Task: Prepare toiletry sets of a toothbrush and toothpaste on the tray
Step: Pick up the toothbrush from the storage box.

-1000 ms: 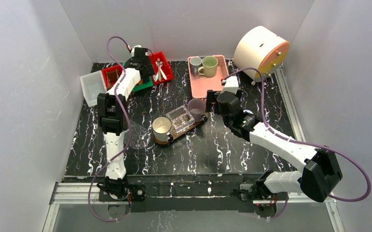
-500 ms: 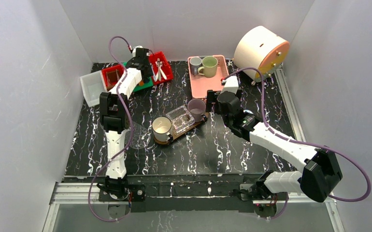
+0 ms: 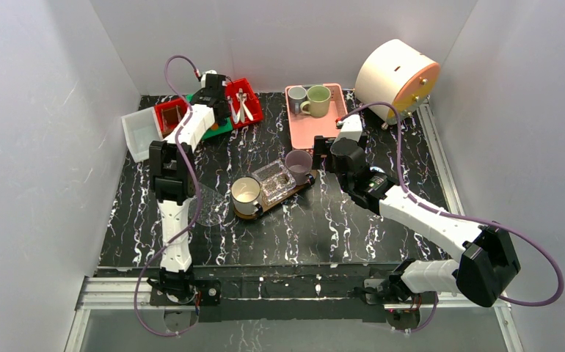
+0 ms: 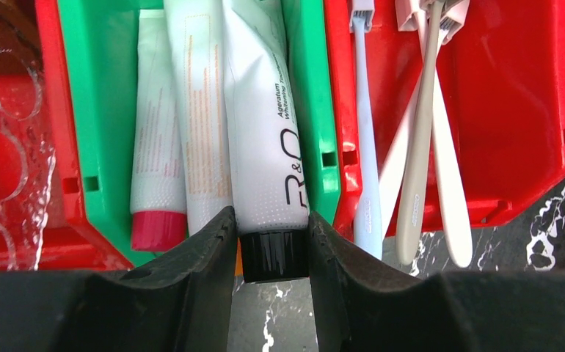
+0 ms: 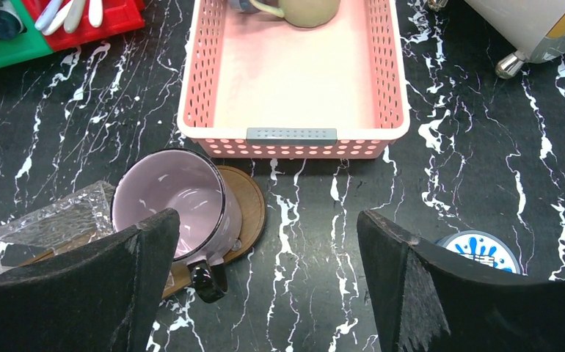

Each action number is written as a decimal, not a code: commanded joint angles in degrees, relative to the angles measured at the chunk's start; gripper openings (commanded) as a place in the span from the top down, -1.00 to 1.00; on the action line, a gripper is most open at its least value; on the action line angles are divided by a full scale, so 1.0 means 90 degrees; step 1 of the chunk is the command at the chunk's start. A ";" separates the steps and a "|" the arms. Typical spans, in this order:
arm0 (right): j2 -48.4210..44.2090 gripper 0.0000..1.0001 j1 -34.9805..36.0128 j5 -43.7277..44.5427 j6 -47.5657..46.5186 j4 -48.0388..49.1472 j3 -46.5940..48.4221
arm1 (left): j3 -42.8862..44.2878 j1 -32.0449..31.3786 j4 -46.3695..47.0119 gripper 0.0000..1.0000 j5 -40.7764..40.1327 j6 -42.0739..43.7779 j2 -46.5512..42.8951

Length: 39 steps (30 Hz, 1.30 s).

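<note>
Well, the job looks only partly done to me. The left gripper (image 4: 271, 242) is down at the green bin (image 4: 103, 110), with its two black fingers on either side of the black cap (image 4: 274, 257) of a white toothpaste tube (image 4: 261, 110). The fingers are very close to the cap, but I cannot tell if they are pinching it tight. The tube leans in the bin, its cap between the fingers, next to a red-capped tube (image 4: 155, 183). Just off to one side of the gripper, the toothbrushes (image 4: 426, 147) sit in the red bin (image 4: 529, 110).

The right gripper (image 5: 266, 220) has its fingers spread wide apart and holds nothing. Right under one of its fingers is the purple mug (image 5: 169, 205), which stands on the round end of the tray (image 5: 249, 205). The mug looks empty inside. Just past the gripper is the pink basket (image 5: 291, 135).

From above, the tray also carries a clear plastic box (image 3: 276, 180) in the middle and a cream mug (image 3: 246, 192) at its other end. I see no toothbrush or toothpaste on the tray. So I think the mugs are ready, and the brushes and tubes are left to bring over.
</note>
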 commanded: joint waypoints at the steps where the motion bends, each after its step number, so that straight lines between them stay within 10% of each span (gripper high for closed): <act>1: -0.0198 -0.97 -0.0013 -0.0080 -0.0018 0.0246 -0.0036 | -0.0340 0.0029 0.0205 0.94 -0.0252 -0.0007 -0.0966; 22: -0.0217 -0.97 -0.0014 -0.0598 0.0205 0.0176 0.0111 | -0.2166 0.0622 0.1440 1.00 0.0390 -0.0264 -0.2660; 39: 0.0066 -0.97 -0.0014 -0.1976 0.0536 -0.0263 0.0704 | -0.5284 0.1992 0.5099 1.00 0.2741 -0.2681 -0.4102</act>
